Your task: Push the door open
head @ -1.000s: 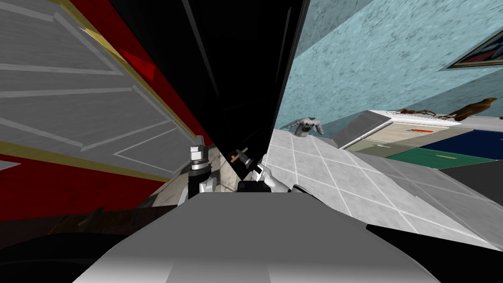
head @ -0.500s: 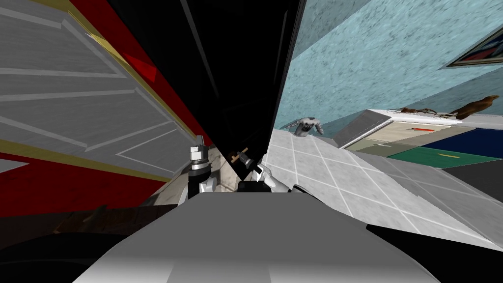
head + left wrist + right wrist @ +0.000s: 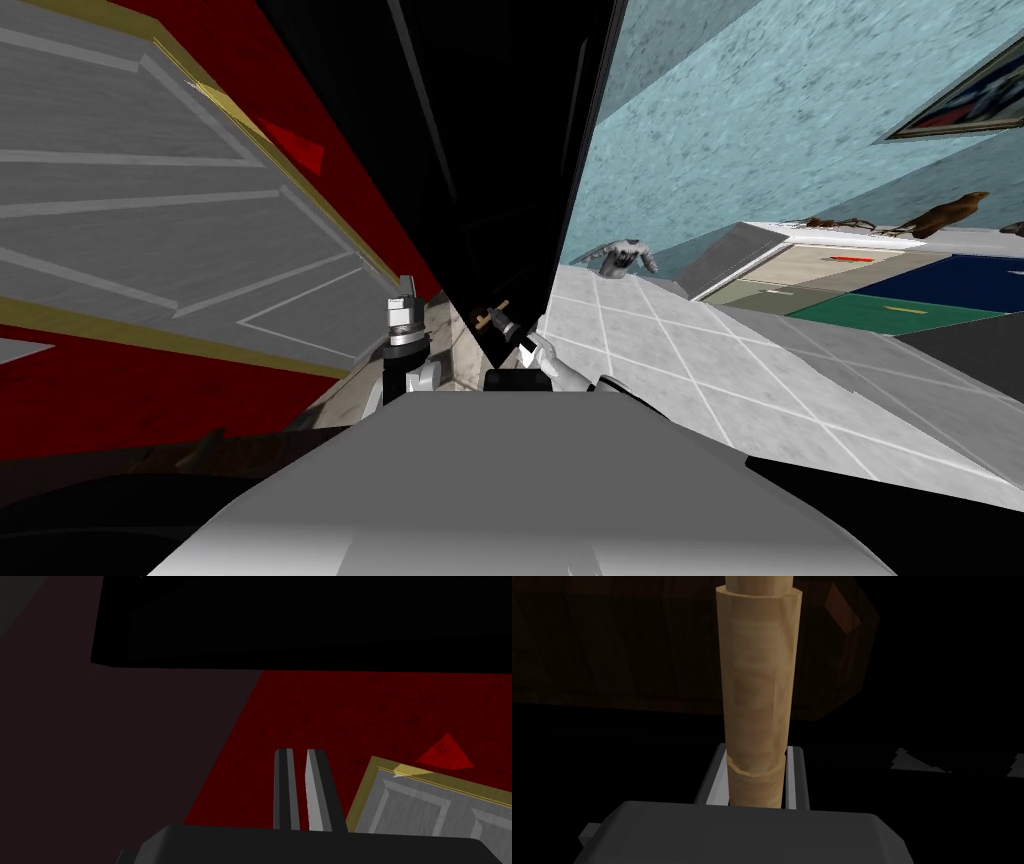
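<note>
The door (image 3: 480, 150) is a black slab straight ahead in the head view, reaching from the top down to my hands. Its tan wooden lever handle (image 3: 492, 312) sticks out low on it. My right gripper (image 3: 520, 345) holds that handle: in the right wrist view the handle (image 3: 757, 701) runs up between the two fingers (image 3: 712, 781), which press its sides, so the right gripper (image 3: 755, 778) is shut on it. My left gripper (image 3: 402, 300) is raised to the left of the door, and in its wrist view the left gripper (image 3: 299, 786) has its fingers slightly apart with nothing between them.
On the left, a grey panelled door (image 3: 150, 200) in a yellow frame sits in a red wall (image 3: 120, 390). To the right lie a pale tiled floor (image 3: 700, 360), a teal wall (image 3: 720, 150), a low cabinet (image 3: 860, 290) with coloured fronts and a grey object (image 3: 625, 256) on the floor.
My head view has shifted slightly, so the left wall and the far cabinet sit a little differently. Both arms keep their places, with the right hand at the handle.
</note>
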Robot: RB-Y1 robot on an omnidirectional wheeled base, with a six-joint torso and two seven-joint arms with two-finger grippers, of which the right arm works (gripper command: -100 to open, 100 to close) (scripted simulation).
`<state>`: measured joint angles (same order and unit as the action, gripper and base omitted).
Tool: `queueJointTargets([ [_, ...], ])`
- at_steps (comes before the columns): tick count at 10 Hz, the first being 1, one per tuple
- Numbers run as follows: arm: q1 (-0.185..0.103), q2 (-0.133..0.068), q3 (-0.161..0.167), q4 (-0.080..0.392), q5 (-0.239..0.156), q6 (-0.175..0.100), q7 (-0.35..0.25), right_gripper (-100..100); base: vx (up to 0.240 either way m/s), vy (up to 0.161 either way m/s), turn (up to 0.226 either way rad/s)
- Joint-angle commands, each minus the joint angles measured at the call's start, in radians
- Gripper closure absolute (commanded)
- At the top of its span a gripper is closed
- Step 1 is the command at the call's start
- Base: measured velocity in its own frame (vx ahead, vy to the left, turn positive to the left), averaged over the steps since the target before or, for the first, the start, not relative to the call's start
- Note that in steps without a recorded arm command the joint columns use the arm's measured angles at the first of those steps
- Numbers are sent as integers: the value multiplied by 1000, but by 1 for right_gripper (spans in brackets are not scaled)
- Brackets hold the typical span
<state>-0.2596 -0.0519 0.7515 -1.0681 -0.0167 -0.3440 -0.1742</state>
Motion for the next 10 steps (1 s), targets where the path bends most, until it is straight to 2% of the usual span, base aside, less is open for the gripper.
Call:
queueJointTargets([
  [1,-1,-5,-22,-9,1,7,10,100,91,176,-50],
  [6,-5,-10,-96,14,0,7,35,100,83,201,-66],
  [10,-7,-5,-134,25,-1,7,47,100,65,114,-42],
])
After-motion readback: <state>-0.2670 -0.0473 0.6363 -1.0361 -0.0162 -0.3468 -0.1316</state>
